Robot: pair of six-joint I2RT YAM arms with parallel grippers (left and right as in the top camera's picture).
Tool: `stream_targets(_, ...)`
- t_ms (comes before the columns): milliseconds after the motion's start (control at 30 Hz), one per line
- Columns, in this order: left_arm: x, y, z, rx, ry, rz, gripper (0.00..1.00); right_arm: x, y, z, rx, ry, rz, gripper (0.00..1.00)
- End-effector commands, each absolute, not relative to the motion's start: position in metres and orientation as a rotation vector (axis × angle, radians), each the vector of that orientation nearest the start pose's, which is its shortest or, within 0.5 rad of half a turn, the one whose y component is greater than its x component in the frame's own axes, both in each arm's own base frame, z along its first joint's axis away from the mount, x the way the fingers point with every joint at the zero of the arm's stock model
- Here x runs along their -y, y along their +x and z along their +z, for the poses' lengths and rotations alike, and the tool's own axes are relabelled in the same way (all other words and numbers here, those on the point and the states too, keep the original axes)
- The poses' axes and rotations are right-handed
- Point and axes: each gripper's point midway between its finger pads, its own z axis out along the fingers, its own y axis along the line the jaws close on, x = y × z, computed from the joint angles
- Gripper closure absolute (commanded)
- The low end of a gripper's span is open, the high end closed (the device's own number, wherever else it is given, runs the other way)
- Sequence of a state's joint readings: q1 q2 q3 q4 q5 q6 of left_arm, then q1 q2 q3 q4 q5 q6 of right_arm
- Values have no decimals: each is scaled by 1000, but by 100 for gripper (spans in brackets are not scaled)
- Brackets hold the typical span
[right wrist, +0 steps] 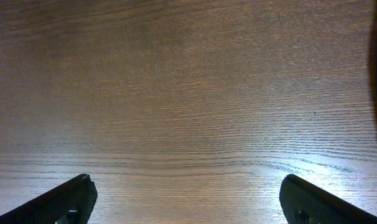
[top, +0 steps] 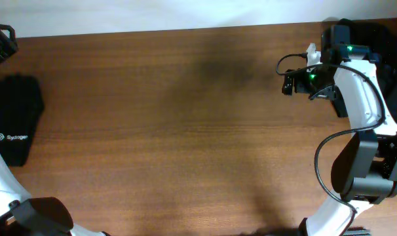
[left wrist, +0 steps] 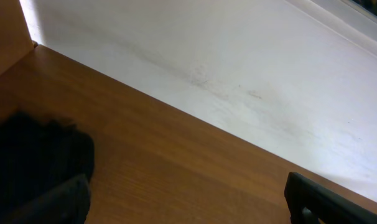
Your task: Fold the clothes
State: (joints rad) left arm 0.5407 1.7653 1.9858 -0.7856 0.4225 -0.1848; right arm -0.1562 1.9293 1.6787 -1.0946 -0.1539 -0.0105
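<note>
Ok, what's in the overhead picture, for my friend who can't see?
A folded black garment with a small white logo lies at the left edge of the table. The white and black right arm bends over its right side.

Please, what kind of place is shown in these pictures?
Probably a robot test bench: a wooden table, a white robot arm with loose cables, and a folded black garment at the table's edge.

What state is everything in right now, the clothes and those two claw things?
black garment: folded, lying flat at the left edge of the table, white logo facing up.
left gripper: open, holding nothing.
right gripper: open, holding nothing, over bare wood.
dark fabric: at the far right corner, mostly hidden; cannot tell whether it is folded.
</note>
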Motion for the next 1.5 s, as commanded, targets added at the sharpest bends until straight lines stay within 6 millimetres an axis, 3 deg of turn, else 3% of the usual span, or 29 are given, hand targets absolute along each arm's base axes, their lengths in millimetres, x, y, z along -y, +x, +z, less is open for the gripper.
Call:
stream_targets(0,-193,460,355,-2037,-524,-257,1,39,417,121,-2893,182,178,1)
stream_targets(200,-193,460,355,-2037,-524,-257,1,35,417,119,-2899,167,176,1)
stream_targets(367,-193,460,355,-2037,-524,-256,1,12,418,136,-2864,82,179,1)
stream_targets(667,-193,460,355,-2037,-524,-257,1,-72,406,184,-2745,-212,218,1)
stream_targets(833,-193,460,355,-2037,-524,-256,1,-130,379,233,-2605,-418,270,1)
stream_targets(900,-193,460,355,-2037,-524,-257,1,-141,367,258,-2521,-468,219,1)
stream_targets(1000,-193,460,355,-2037,-524,-257,1,-144,354,314,-2318,-470,101,1)
stream_targets(1167,-193,460,355,-2037,-524,-257,1,-123,300,390,-2089,-419,117,1)
stream_targets(1300,-193,460,355,-2037,-524,-257,1,-92,250,423,-1945,-354,142,1)
stream_targets(1467,-193,460,355,-2037,-524,-257,1,-48,182,434,-1761,-251,147,1)
